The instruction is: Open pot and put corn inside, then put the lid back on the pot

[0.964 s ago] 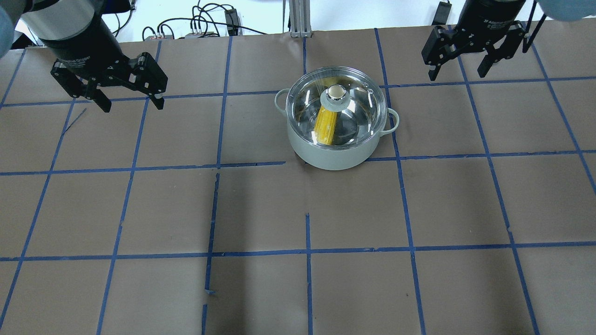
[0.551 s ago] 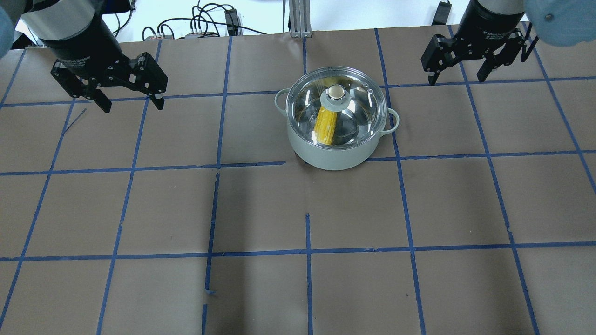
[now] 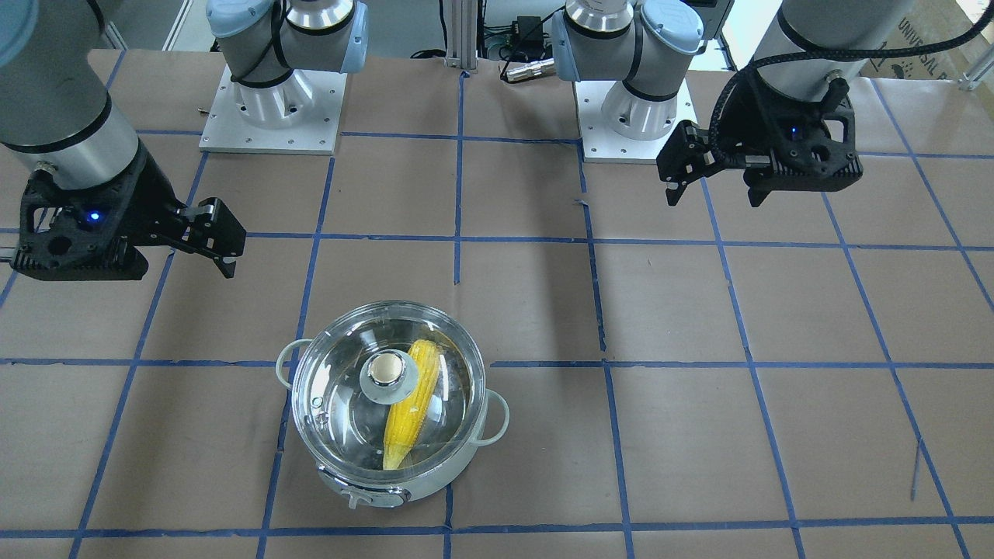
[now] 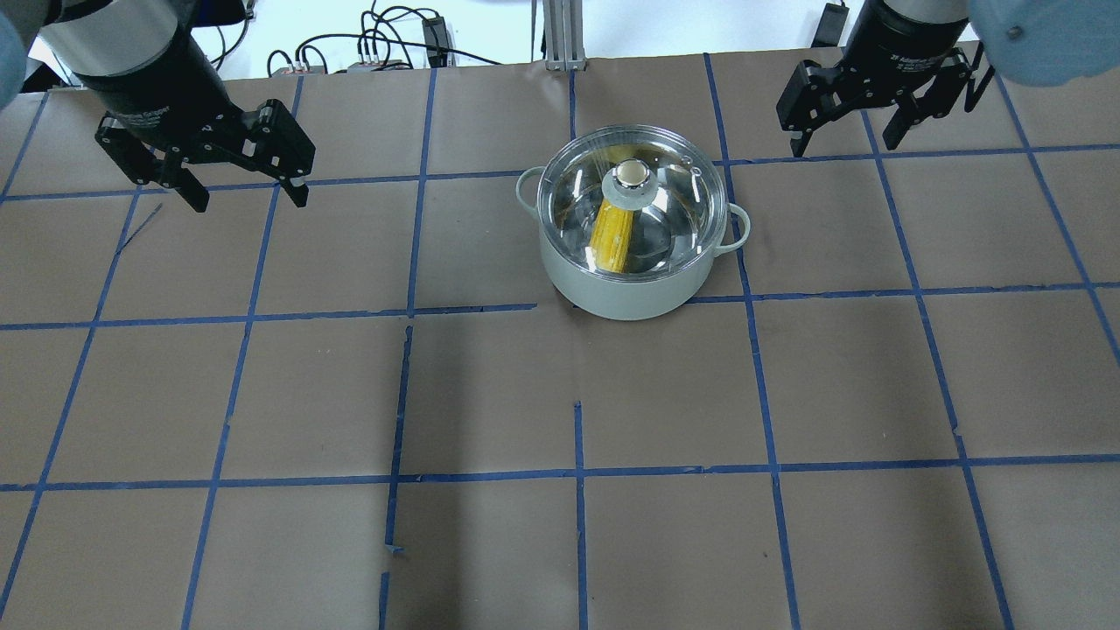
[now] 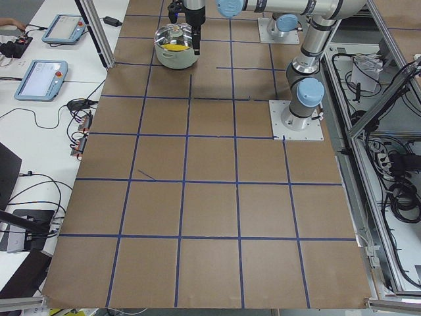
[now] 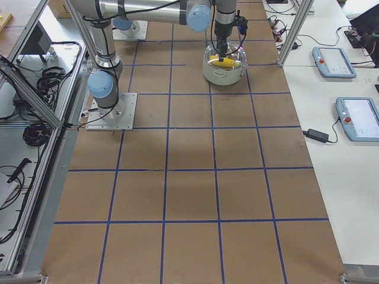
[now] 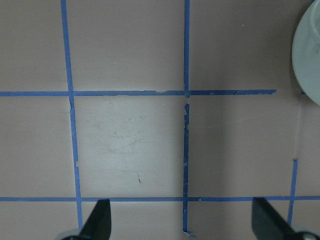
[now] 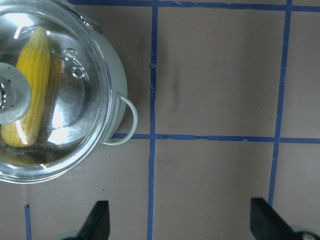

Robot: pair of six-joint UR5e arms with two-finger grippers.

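Observation:
The pot (image 4: 626,293) stands at the table's centre back, mint-white with two loop handles. The clear glass lid (image 4: 669,210) sits on it, knob (image 4: 628,178) up. The yellow corn (image 4: 612,236) lies inside, seen through the glass. It also shows in the front view (image 3: 408,427) and the right wrist view (image 8: 32,85). My left gripper (image 4: 248,198) is open and empty, far left of the pot, above the table. My right gripper (image 4: 844,144) is open and empty, to the pot's back right. In the left wrist view only the pot's edge (image 7: 307,55) shows.
Brown paper with a blue tape grid covers the table (image 4: 560,394). The two arm bases (image 3: 272,101) stand at the robot's side. Cables (image 4: 385,44) lie beyond the back edge. Operator tablets (image 6: 334,62) sit on a side bench.
My right gripper has shifted slightly toward the pot. My left gripper, the pot, lid and corn have not moved.

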